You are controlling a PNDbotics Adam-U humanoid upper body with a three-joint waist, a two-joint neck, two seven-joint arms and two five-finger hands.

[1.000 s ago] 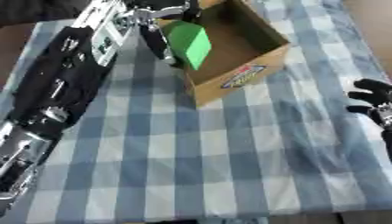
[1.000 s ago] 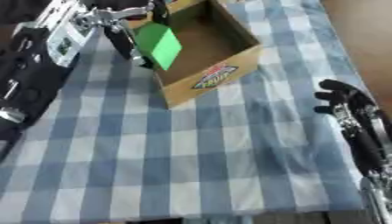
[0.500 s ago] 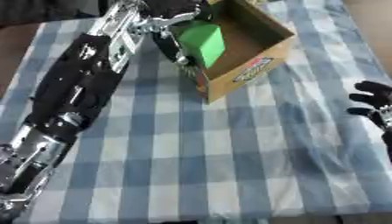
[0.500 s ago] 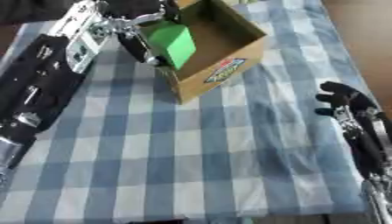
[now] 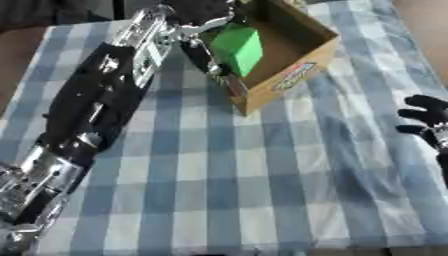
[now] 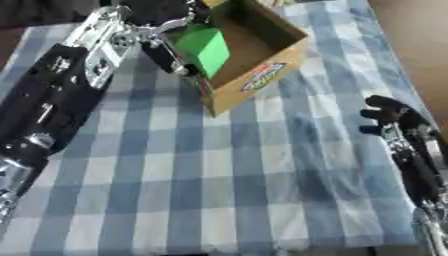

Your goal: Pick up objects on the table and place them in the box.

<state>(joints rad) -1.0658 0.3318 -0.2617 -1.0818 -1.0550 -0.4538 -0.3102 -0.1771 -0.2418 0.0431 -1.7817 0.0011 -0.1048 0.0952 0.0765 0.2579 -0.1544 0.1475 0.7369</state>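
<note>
Up at the top of the frame, the left hand (image 5: pixel 206 15) holds a green block (image 5: pixel 238 47) with its fingers curled round it, right over the near edge of the cardboard box (image 5: pixel 302 60). The block is not dropped in yet, so that step is left. No other things show on the checked cloth (image 5: pixel 227 170). At the right edge, the right hand (image 6: pixel 394 120) rests open.

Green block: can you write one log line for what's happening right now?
left robot hand: holds green block | block: over cardboard box, near its left wall | right robot hand: idle, right edge | table: checked cloth
</note>
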